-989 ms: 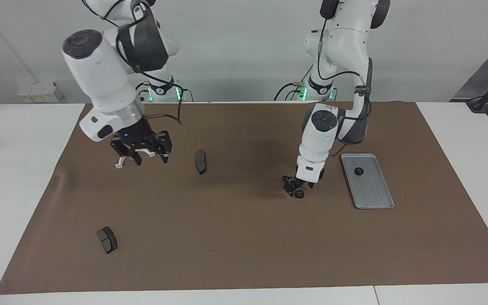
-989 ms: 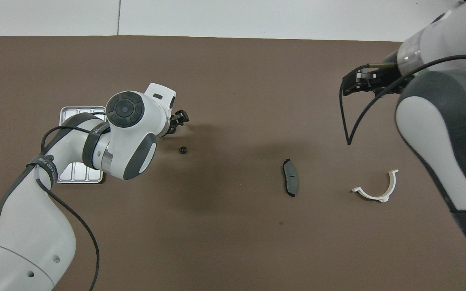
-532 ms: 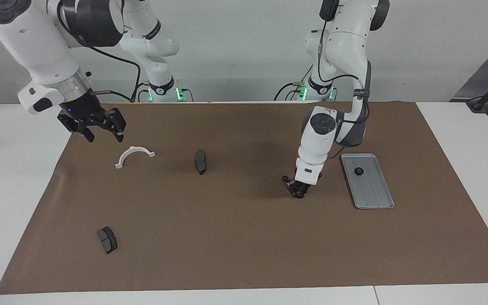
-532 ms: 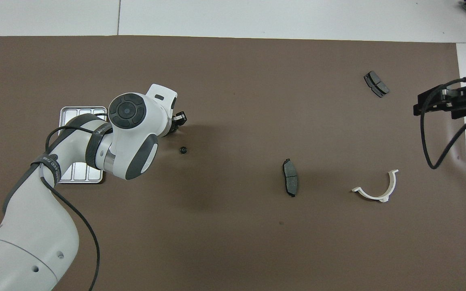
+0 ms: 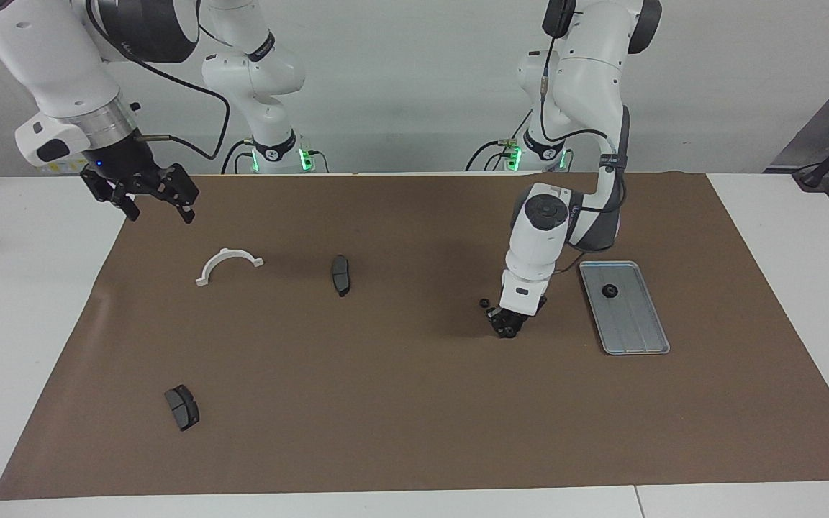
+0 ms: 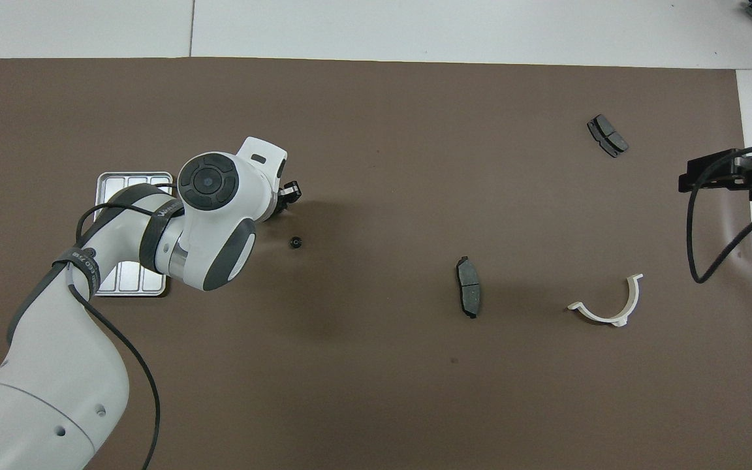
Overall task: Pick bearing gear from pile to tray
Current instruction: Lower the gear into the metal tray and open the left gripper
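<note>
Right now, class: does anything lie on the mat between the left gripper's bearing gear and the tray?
Nothing visible does. The left gripper is closing on a bearing gear beside the tray, with only bare brown mat between them.

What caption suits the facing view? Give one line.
Left gripper closing on a bearing gear near the tray; right gripper waits, open.

Robotics lab: two arms [image 5: 551, 223], brown mat [image 5: 414, 403], bare wall.

**Appearance of the two arms**

Both arms [image 5: 557, 237] are clad in glossy white shells with dark grey joint bands and round caps. Black cables are looped along them. Green lights are seen at the bases; black grippers are fitted.
</note>
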### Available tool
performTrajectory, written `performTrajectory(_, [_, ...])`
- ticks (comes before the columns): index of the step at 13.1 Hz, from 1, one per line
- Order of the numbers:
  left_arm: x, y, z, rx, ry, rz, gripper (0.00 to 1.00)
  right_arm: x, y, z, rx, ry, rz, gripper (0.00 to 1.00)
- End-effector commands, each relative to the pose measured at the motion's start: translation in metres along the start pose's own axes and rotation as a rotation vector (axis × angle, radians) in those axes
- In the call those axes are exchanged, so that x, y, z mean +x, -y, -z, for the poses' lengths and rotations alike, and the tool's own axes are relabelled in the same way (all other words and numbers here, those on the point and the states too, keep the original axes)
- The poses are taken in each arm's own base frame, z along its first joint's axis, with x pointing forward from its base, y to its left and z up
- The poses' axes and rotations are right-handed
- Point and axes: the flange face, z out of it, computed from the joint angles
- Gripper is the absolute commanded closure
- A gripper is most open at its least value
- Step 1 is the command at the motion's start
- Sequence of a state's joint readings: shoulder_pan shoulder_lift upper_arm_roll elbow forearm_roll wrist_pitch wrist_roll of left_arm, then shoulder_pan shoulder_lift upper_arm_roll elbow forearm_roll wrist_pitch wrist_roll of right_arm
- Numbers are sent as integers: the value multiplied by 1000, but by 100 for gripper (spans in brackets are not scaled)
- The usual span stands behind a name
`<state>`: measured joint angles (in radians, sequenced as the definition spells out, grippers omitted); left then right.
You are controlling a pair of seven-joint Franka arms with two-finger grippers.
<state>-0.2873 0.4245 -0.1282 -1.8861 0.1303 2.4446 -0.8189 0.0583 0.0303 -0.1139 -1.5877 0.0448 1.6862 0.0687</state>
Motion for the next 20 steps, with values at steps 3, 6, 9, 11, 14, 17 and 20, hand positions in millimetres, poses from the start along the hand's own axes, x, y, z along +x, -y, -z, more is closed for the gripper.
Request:
performTrajectory(3, [8, 4, 3, 17, -15, 6, 100, -3, -1, -6, 4, -4, 11, 0])
performTrajectory(6, [41, 45, 65, 36, -38, 23, 100, -3, -1, -5, 5, -10, 9, 0])
performTrajectory(9, [75, 124, 119, 23, 26, -13, 100, -4, -2, -6, -2, 2, 9, 0])
performTrajectory(11, [98, 193, 131, 17, 79, -85, 100, -7, -7, -7, -6, 31, 4, 0])
performTrajectory(14, [96, 264, 109, 20, 74, -115, 100, -8, -2, -8, -5, 33, 16, 0])
performTrajectory(17, [70, 297, 67, 24, 66, -102, 100, -8, -2, -7, 0, 30, 13, 0])
performTrajectory(20, [56, 297, 46, 26, 75, -99, 90, -8, -1, -8, 1, 32, 14, 0])
